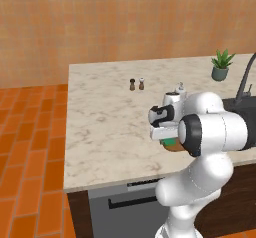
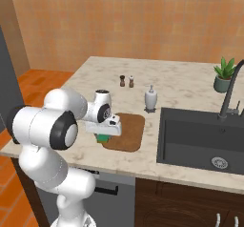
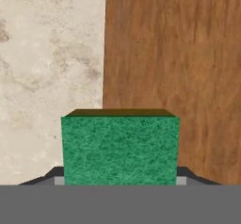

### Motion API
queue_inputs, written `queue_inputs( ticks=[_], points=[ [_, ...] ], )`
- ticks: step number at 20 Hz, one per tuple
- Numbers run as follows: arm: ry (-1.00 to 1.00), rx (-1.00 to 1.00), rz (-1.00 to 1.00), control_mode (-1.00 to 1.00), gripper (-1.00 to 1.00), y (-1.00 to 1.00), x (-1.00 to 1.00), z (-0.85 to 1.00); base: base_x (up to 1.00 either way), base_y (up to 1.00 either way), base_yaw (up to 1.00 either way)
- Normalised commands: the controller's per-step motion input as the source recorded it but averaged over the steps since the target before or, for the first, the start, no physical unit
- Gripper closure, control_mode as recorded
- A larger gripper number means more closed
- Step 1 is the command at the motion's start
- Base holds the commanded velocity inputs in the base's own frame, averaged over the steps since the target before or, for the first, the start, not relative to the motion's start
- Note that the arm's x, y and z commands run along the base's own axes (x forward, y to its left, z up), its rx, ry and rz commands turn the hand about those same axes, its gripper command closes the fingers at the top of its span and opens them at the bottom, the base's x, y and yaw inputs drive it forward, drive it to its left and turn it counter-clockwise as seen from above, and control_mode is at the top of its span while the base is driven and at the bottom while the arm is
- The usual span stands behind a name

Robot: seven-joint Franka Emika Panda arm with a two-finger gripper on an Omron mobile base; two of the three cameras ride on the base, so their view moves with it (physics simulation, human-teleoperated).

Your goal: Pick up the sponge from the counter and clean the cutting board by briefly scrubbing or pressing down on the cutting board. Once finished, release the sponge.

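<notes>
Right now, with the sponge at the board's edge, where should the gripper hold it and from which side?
By two opposite side faces, from straight above. The sponge is a flat block with its broad green face toward the hand, so the thin sides fit the jaws. The gripper holds it so, over the cutting board's edge beside the counter.

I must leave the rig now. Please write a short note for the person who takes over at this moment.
Gripper: shut on the small green rectangular sponge, held between its fingers.
Sponge: lifted off the beige marble counter, at the left edge of the flat brown wooden cutting board.
Done: sponge picked up.
Left: press or scrub it on the board, then release it.
</notes>
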Motion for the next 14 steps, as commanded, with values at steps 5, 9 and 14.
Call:
queue_inputs(
  ticks=[5, 9, 14],
  points=[
    [0.03, 0.00, 0.00, -1.00, 1.00, -0.11, 0.10, -0.10, 0.00, 0.00, 0.00],
    [0.04, 0.00, 0.00, -1.00, 1.00, -0.06, 0.30, -0.01, 0.00, 0.00, 0.00],
    [0.01, 0.01, 0.00, -1.00, 1.00, -0.05, 0.42, 0.00, 0.00, 0.00, 0.00]
  ],
)
